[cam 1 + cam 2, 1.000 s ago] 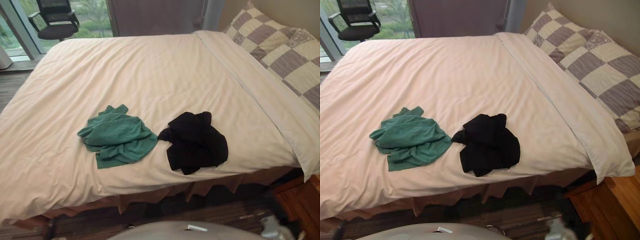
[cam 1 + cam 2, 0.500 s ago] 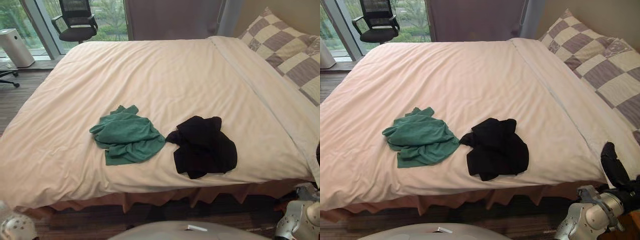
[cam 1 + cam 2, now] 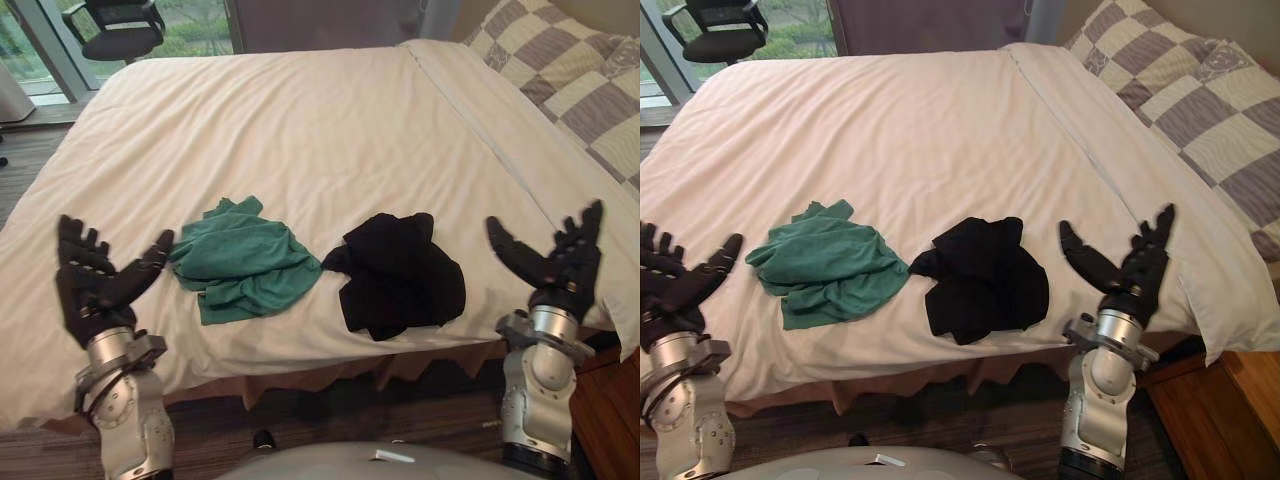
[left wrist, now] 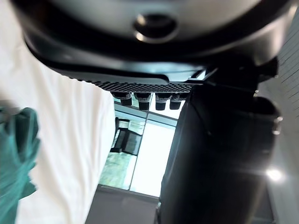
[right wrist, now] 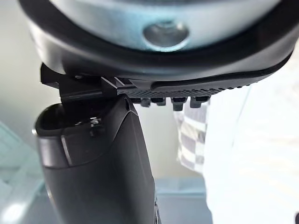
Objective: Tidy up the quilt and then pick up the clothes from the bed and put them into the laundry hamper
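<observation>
A crumpled green garment [image 3: 245,258] and a bunched black garment [image 3: 400,275] lay side by side, almost touching, on the near part of the cream quilt [image 3: 300,130], which was spread fairly flat over the bed with light creases. The robot's left hand [image 3: 95,285] was raised at the near edge, just left of the green garment and apart from it, its fingers spread wide and its thumb pointing toward the cloth, with nothing in its grasp. The right hand [image 3: 555,260] was held up the same way to the right of the black garment, fingers splayed and empty. Checked pillows [image 3: 570,70] sat at the head of the bed on the right, and a black office chair [image 3: 110,25] stood by the window [image 3: 190,22] at the far left. The left wrist view caught an edge of the green garment beside pale quilt and the chair against bright glass. The right wrist view looked past straight fingers to a checked pillow.
</observation>
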Robot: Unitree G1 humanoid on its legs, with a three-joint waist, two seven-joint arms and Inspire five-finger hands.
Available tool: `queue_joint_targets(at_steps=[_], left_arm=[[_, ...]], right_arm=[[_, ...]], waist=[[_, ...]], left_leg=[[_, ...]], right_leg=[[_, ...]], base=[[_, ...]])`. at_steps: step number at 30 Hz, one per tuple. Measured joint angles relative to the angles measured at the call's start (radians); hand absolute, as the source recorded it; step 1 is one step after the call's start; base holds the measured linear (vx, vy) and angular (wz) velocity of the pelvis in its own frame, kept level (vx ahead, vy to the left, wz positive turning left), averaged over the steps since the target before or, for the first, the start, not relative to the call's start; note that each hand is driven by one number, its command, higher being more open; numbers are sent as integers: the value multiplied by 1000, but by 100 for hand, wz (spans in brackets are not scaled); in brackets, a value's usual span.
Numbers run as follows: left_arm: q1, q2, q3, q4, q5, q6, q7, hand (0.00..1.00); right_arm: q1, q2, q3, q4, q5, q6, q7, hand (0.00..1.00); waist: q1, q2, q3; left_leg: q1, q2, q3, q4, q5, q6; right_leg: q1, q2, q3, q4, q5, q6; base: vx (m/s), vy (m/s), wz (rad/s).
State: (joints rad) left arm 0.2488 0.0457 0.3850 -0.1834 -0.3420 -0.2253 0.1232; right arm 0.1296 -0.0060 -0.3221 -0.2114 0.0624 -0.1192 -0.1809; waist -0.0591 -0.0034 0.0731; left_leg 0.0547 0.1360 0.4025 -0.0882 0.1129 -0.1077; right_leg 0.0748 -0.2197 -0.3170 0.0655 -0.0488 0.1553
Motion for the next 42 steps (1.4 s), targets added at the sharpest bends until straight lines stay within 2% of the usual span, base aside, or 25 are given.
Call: queue_joint_targets(at_steps=[4, 6, 10, 14, 19, 24, 25, 33, 37, 42], left_arm=[[-55, 5, -35, 42, 122, 19, 3, 100], [-82, 20, -35, 68, 170, 34, 15, 100], [-137, 54, -46, 102, 222, 47, 41, 100], [-145, 58, -57, 102, 291, 70, 56, 100], [-171, 54, -56, 179, 425, 129, 65, 100], [-173, 17, -53, 247, 476, 185, 70, 100], [-173, 6, -51, 268, 477, 193, 74, 0], [-185, -48, -26, 341, 629, 202, 91, 0], [-212, -49, -10, 382, 628, 198, 90, 0], [-202, -50, -6, 378, 616, 188, 70, 0]], right_arm=[[-14, 0, 50, 0, -22, 20, 22, 100], [-29, 0, 61, 0, -43, 21, 22, 100], [-33, -37, 81, 0, -55, 21, 19, 100], [-34, -37, 104, 0, -55, 21, 19, 100], [-26, -35, 139, -4, -56, 21, 19, 100], [24, -26, 169, -78, -57, 24, 20, 100], [28, -25, 174, -79, -57, 24, 18, 100], [52, 3, 245, -80, -58, 26, 24, 100], [48, -1, 269, -80, -58, 27, 28, 100], [-7, -45, 298, -72, -59, 44, 59, 100]], waist=[[-10, 5, 21], [-27, 4, 35], [-29, 5, 58], [-38, 6, 63], [-50, 16, 84], [-46, 30, 105], [-46, 30, 105], [-23, 39, 110], [1, 47, 115], [5, 49, 116]], left_leg=[[-15, -2, 21, 1, 0, 1], [-23, -2, 28, 1, 0, 1], [-51, -1, 59, 0, 0, 5], [-65, -1, 86, 1, -1, 7], [-67, -1, 110, 1, -2, 9], [-83, 1, 123, 1, -3, 10], [-82, 2, 125, 1, -3, 10], [-80, 12, 127, 0, -4, 9], [-83, 13, 127, 0, -5, 9], [-103, 12, 105, 0, -2, 11]], right_leg=[[-21, 1, 24, -17, 20, -3], [-34, 1, 32, -17, 25, -3], [-84, 2, 66, -18, 41, -4], [-119, 3, 96, -19, 51, -5], [-135, 3, 117, -18, 58, -3], [-159, 4, 128, -18, 63, -1], [-159, 5, 128, -18, 63, -1], [-153, 6, 117, -17, 63, -1], [-154, 5, 112, -17, 63, -1], [-161, 3, 91, -17, 63, 0]], base=[[39, 5, -17], [0, 14, -13], [-7, 21, -22], [-1, 19, -22], [4, 9, -11], [-1, 7, -7], [29, -6, -4], [4, -3, 2], [-1, 2, 1], [21, -1, 9]])
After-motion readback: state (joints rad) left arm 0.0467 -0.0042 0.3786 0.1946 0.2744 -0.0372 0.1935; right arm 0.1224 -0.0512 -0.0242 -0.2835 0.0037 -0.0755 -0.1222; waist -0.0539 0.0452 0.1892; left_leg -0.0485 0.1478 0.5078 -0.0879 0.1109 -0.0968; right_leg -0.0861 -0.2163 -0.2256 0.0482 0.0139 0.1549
